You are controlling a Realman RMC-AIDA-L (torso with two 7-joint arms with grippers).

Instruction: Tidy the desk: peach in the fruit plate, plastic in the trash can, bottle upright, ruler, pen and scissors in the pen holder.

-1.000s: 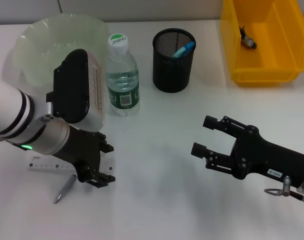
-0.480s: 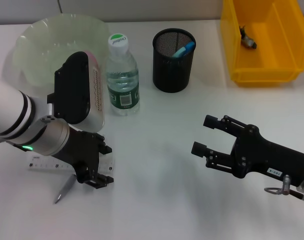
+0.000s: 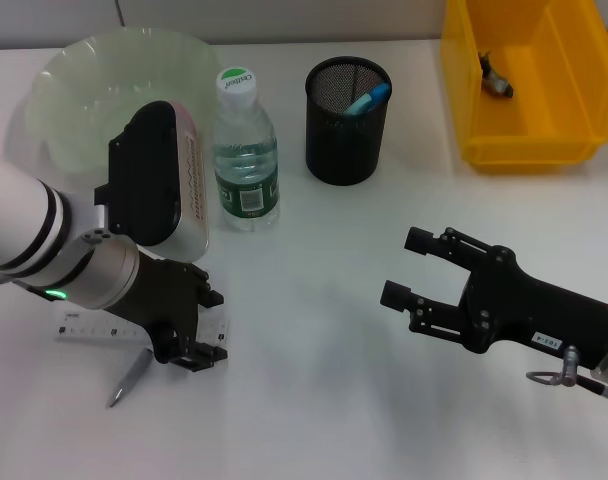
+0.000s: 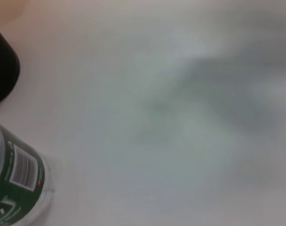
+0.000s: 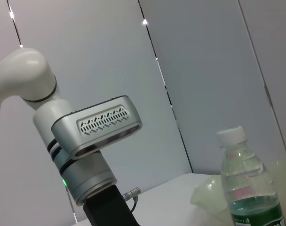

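Note:
My left gripper point(image 3: 202, 330) is low over the table at the front left, open, with its fingers on either side of the right end of the white ruler point(image 3: 89, 327). A grey pen point(image 3: 130, 378) lies just in front of the ruler. The water bottle point(image 3: 245, 150) stands upright beside the black mesh pen holder point(image 3: 348, 125), which holds a blue-handled item point(image 3: 368, 99). The bottle also shows in the left wrist view point(image 4: 16, 188) and the right wrist view point(image 5: 246, 181). My right gripper point(image 3: 409, 268) is open and empty above the table at the right. The peach is out of view.
A pale green fruit plate point(image 3: 84, 70) sits at the back left, partly behind my left arm point(image 3: 149, 185). A yellow bin point(image 3: 529, 120) at the back right holds a crumpled piece of plastic point(image 3: 496, 78).
My left gripper has shifted slightly over the ruler's end. The right gripper has barely moved.

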